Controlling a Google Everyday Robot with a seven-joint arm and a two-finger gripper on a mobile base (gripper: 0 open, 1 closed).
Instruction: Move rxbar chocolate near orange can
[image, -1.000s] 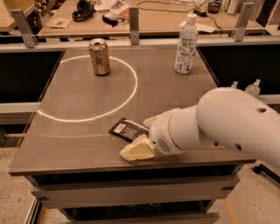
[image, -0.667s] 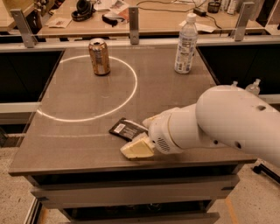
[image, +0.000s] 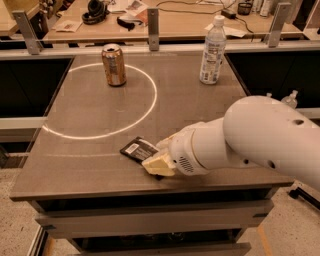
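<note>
The one camera looks steeply down from above and behind the arm (image: 260, 135), facing across the table (image: 75, 175) toward far desks (image: 190, 22). The gripper (image: 159, 161) sits near, low-centre; the can (image: 114, 65) and bottle (image: 212, 50) stand well beyond it.

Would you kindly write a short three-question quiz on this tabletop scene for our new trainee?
1. True or false: the orange can stands upright on the table.
2. Where is the gripper? A) at the rxbar chocolate, near the table's front edge; B) above the orange can; C) beside the table.
3. Name the object standing at the table's far right.
Key: 1 true; 2 A; 3 the clear water bottle.
</note>
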